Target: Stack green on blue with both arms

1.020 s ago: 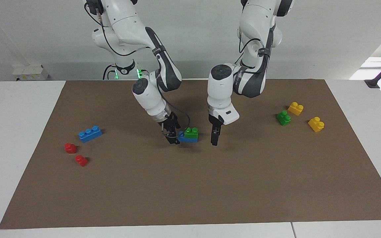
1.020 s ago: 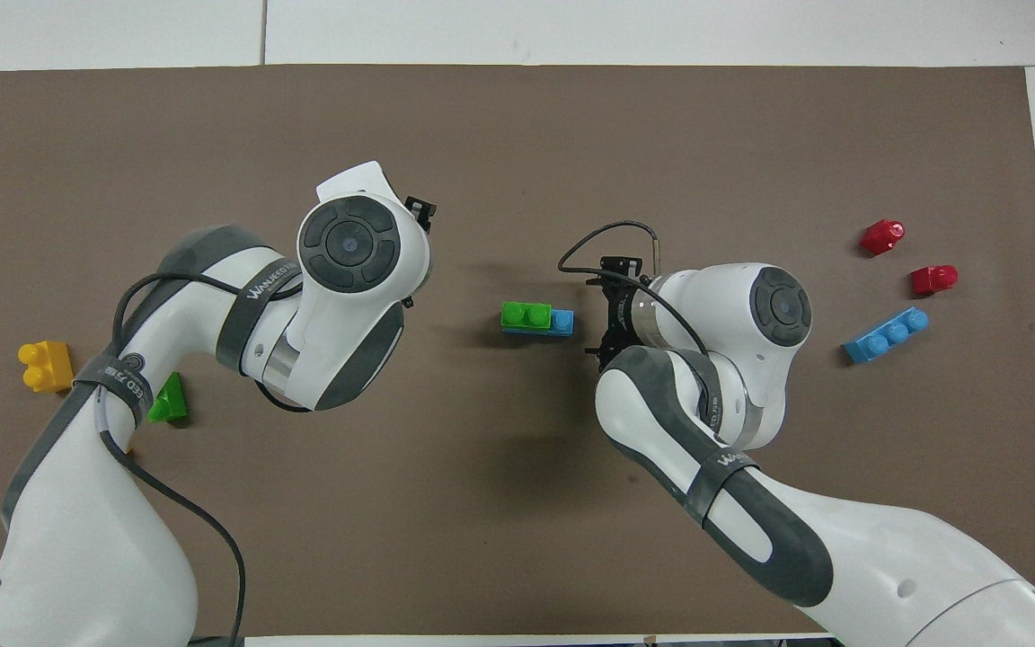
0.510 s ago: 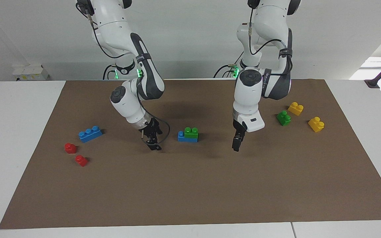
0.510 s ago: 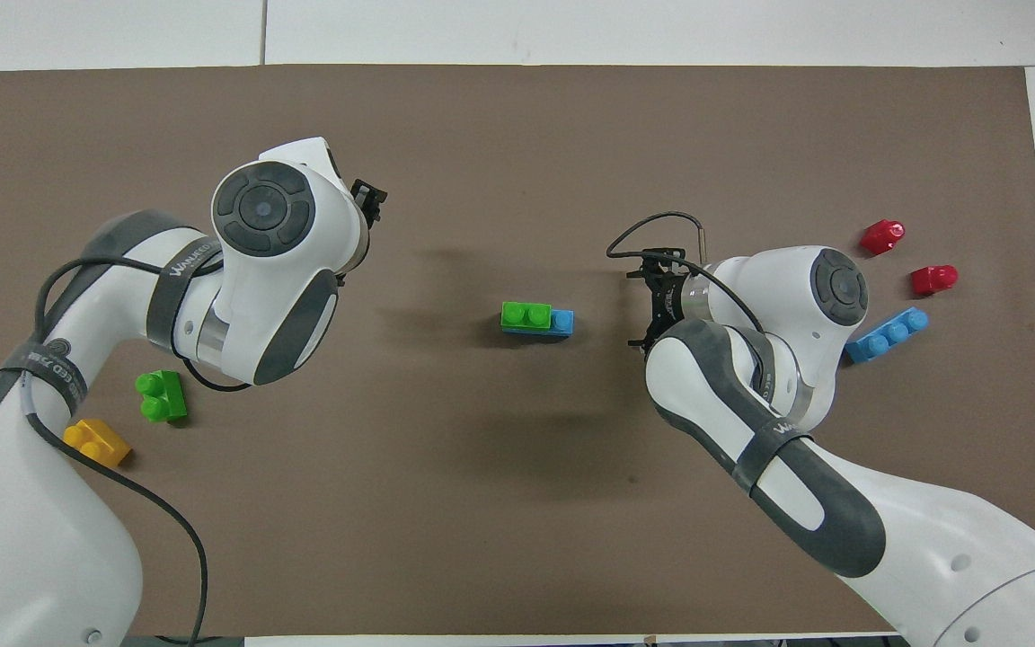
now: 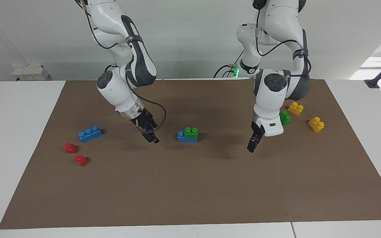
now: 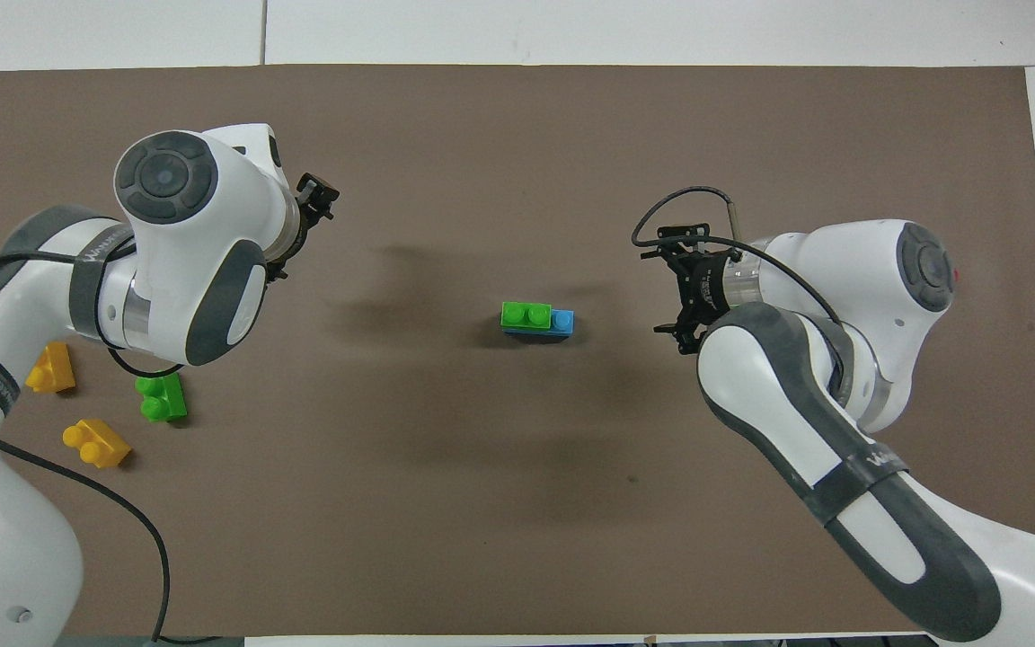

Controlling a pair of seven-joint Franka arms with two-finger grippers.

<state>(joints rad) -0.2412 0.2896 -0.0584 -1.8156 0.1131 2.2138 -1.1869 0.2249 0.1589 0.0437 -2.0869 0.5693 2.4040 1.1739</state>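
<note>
A: Facing view. Largest first: white table (image 5: 18,138), brown mat (image 5: 190,198) over most of it, plain white wall above. Why the mat?

B: My guess is contrast and grip for the bricks. Both arms hang over it, one at each side of the stack.

A: Left gripper (image 5: 253,145)?

B: Over bare mat toward the left arm's end, jaws apart, holding nothing. Right gripper (image 5: 152,137) likewise, parted and empty, over mat toward the right arm's end.

A: So the stack is free?

B: Yes. Green brick (image 5: 191,131) sits on the blue brick (image 5: 187,138) mid-mat, well clear of every edge, one blue stud left uncovered. I judge the task done.

A: Spares?

B: Second blue brick (image 5: 90,133) and two red bricks (image 5: 76,154) toward the right arm's end; second green brick (image 5: 284,117) and two yellow bricks (image 5: 305,115) toward the left arm's end.
</note>
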